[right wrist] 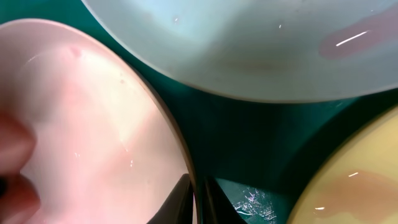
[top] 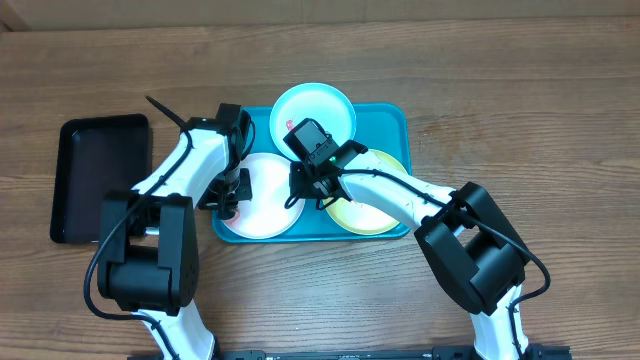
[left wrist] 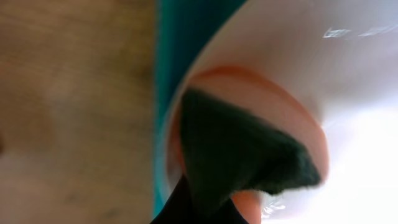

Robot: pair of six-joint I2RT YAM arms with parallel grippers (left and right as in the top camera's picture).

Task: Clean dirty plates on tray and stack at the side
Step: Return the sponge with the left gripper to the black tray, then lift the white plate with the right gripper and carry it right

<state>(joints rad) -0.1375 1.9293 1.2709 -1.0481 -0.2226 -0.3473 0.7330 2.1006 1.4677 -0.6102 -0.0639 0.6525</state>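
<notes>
- Wooden table point(top: 520, 90) carries the whole setup; a smaller black tray point(top: 100, 175) lies at its left side, apart from the work area.
- Turquoise tray point(top: 395, 120) sits mid-table and holds all three plates.
- Light blue plate point(top: 320, 105) lies at the far edge of the tray, overhanging the rim, with a red smear point(right wrist: 354, 40) on its surface.
- White plate point(top: 265, 200) occupies the near left part of the tray; yellow-green plate point(top: 375, 205) occupies the near right part. It shows a faint orange patch in the right wrist view.
- Left gripper point(top: 230, 200) is down at the white plate's left edge. In the blurred left wrist view its fingers are clamped on a dark green pad point(left wrist: 242, 149), which is pressed onto the plate over an orange smear point(left wrist: 261, 87).
- Right gripper point(right wrist: 196, 202) is at the white plate's right rim, between the white and yellow-green plates. Its two fingers stand close together with the rim pinched between them, one inside the plate, one outside over the tray floor.
- All three plates lie flat, unstacked, on the tray.
</notes>
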